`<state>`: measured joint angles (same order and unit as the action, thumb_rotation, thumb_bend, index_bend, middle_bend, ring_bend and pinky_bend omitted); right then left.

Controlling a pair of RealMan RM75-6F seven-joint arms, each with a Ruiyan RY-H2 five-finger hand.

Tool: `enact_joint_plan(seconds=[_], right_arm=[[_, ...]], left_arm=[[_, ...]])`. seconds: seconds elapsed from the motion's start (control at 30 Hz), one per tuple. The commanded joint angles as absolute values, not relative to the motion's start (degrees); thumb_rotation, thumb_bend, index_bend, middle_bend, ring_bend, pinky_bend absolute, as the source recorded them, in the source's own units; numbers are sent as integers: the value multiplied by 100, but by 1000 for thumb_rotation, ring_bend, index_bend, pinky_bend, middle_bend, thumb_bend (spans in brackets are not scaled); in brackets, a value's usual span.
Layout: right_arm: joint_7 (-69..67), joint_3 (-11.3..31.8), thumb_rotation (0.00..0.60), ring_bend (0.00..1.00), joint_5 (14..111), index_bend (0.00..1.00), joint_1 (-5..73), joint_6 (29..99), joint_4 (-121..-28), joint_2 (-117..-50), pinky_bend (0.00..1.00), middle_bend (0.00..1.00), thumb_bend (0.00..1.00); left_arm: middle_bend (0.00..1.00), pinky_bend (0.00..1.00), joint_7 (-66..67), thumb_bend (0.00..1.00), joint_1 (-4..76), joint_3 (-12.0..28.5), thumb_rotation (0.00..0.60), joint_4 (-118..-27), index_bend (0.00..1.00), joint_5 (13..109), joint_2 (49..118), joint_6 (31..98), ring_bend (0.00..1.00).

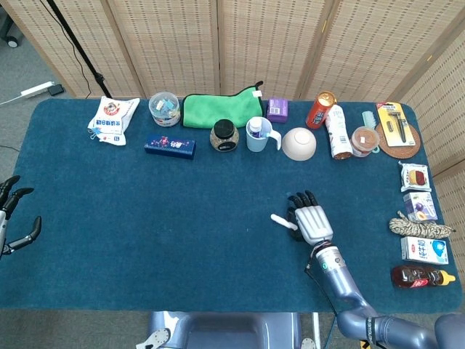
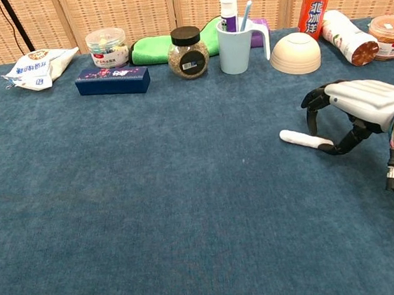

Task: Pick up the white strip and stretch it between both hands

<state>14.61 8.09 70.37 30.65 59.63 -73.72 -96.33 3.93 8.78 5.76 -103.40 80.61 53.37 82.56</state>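
The white strip (image 1: 282, 220) (image 2: 300, 138) is a short pale bar right of the table's middle. My right hand (image 1: 312, 222) (image 2: 358, 98) arches over its right end, with the thumb tip against that end and the other fingers curled down just above it. The strip's left end sticks out free toward the table's middle. My left hand (image 1: 14, 218) hovers at the table's far left edge, fingers apart and holding nothing. The chest view does not show it.
Along the far edge stand a snack bag (image 1: 112, 120), a blue box (image 1: 169, 146), a jar (image 1: 224, 135), a cup (image 1: 258, 134) and a bowl (image 1: 299, 143). Small packets, a rope coil (image 1: 419, 227) and a bottle (image 1: 421, 276) line the right edge.
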Motion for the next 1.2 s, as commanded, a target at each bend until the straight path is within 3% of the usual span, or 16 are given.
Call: enact_joint_plan(seconds=[0.03,0.57,0.97,1.2], right_arm=[[1514,805,600,105,6995,468,3065,5938,-7429,-9627,0,179,361],[1707,805,600,110,6836,501,3090,5866,-7458,-9673,0,194,366],[1554,853,600,194,6884,631,3059,5999,-7317,-9799,0,295,544],[1369,930,600,205,6853,643,2995,6028,-7762,-9524,0,309,574]], left_arm=[[99,82,382,401,870,580,201,-10334,219,8058,5334,8270,105],[99,82,245,401,819,578,202,-10252,218,8139,5336,8372,105],[99,82,174,401,794,550,204,-10220,218,8196,5348,8386,104],[99,82,251,401,883,563,202,-10265,238,8304,5351,8319,104]])
